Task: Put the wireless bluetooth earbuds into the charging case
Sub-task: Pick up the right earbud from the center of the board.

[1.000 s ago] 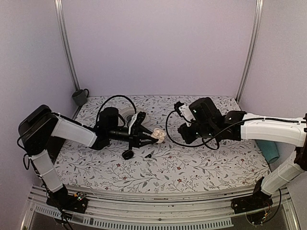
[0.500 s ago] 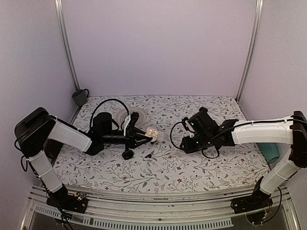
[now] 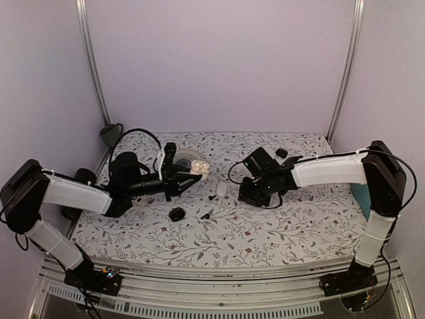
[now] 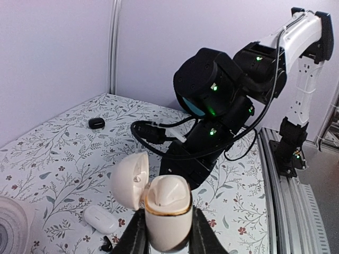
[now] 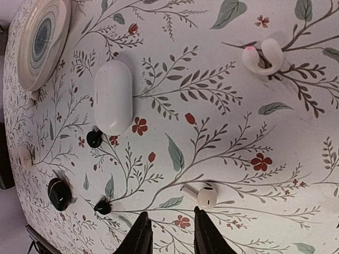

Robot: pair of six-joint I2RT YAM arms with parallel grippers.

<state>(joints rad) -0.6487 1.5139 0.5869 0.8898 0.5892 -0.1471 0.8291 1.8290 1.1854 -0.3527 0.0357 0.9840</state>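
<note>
The top camera sees the whole bench (image 3: pixel 265 232) from high behind. The left wrist one looks low across it, the right one straight down, close. Both show the shut white case (image 4: pixel 100 218).

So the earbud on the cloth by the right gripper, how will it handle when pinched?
The earbud looks glossy and rounded, so it may squirt out of the right gripper as the fingers close. It lies on its side, bulb and short stem, so a nudge would probably pivot or roll it. It is tiny, hard-looking plastic, so likely rigid and very light.
</note>
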